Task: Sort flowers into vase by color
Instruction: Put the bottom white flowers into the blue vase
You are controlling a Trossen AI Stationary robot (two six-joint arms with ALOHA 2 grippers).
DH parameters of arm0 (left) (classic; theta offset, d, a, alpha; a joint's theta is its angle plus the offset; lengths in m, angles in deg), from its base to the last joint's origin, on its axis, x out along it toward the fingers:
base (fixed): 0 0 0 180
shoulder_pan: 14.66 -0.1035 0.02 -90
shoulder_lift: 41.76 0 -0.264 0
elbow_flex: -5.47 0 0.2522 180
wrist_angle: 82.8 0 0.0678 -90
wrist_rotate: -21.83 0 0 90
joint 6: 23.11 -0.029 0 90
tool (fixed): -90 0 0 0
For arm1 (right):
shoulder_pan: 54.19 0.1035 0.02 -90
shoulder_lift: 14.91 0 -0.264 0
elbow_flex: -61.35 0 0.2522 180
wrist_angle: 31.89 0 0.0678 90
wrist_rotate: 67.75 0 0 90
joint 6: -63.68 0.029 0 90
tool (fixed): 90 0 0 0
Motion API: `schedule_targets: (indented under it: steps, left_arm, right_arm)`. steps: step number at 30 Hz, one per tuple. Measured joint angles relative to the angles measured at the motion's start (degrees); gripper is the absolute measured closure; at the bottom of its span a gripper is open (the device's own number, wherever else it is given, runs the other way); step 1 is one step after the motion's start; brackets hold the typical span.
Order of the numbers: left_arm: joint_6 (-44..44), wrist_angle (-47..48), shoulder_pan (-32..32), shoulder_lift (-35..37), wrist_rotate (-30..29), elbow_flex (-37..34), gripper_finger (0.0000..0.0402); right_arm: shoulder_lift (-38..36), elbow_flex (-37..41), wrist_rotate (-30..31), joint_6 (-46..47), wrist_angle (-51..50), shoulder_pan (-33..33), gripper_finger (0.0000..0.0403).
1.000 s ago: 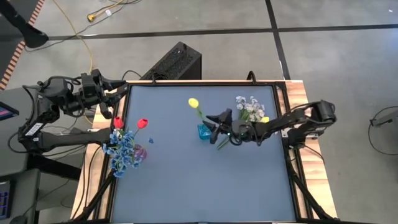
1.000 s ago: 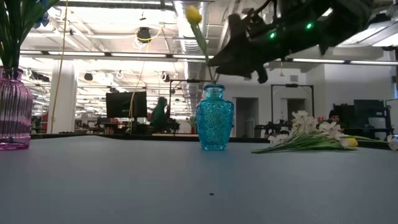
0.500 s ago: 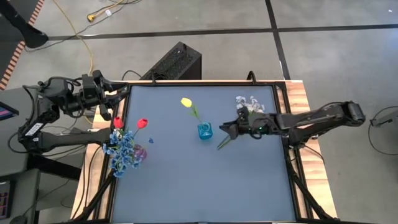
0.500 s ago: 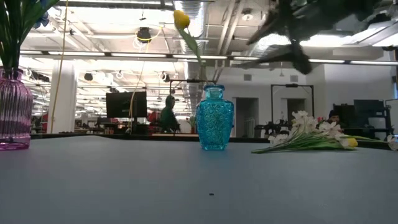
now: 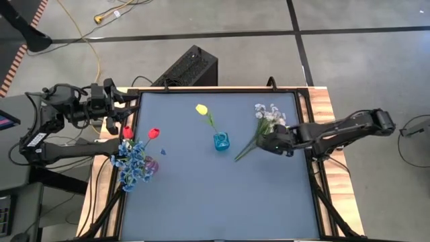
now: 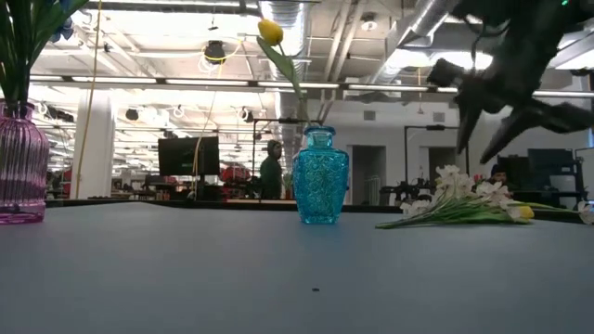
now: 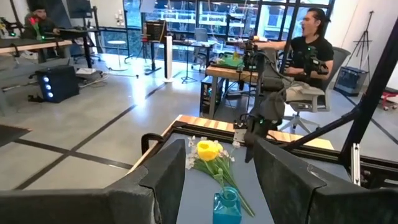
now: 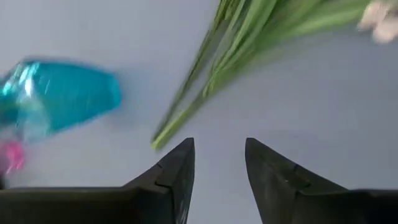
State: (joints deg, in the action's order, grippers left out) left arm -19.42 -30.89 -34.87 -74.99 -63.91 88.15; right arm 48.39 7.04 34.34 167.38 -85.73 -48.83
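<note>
A blue glass vase (image 5: 221, 141) (image 6: 320, 176) stands mid-table with one yellow tulip (image 5: 201, 109) (image 6: 270, 32) stuck in its neck, leaning left. A bundle of white blossom sprays (image 5: 269, 115) (image 6: 464, 198) lies flat on the table to the vase's right, with a yellow bud (image 6: 526, 211) in it. My right gripper (image 5: 267, 143) (image 8: 217, 165) hovers open above the bundle's green stems (image 8: 205, 87). A pink vase (image 5: 150, 165) (image 6: 20, 167) at the left holds blue sprays (image 5: 134, 165) and red tulips (image 5: 154, 133). My left gripper (image 5: 126, 101) (image 7: 217, 177) waits open at the far left corner.
A black box (image 5: 188, 67) sits on the floor beyond the table's far edge. Black rails (image 5: 321, 114) frame the table's sides. The near half of the blue-grey tabletop (image 5: 222, 202) holds no objects. People sit and stand in the room behind (image 7: 308, 50).
My right gripper has drawn away from the blue vase toward the table's right edge and now stands above the white bundle's stems. The yellow tulip has stayed in the vase and tipped a little further toward the left.
</note>
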Motion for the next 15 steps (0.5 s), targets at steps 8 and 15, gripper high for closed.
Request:
schedule_targets:
  steps: [8,15]
  left_arm:
    - [-1.01,0.01,0.0,0.0,-0.02,0.0,0.0224]
    - [-0.97,0.58,-0.01,-0.02,-0.42,0.0,0.0224]
  right_arm:
    - [10.1,0.02,2.55,-0.06,4.53,-5.95,0.0227]
    - [18.0,0.02,-0.91,-0.52,10.08,-10.21,0.019]
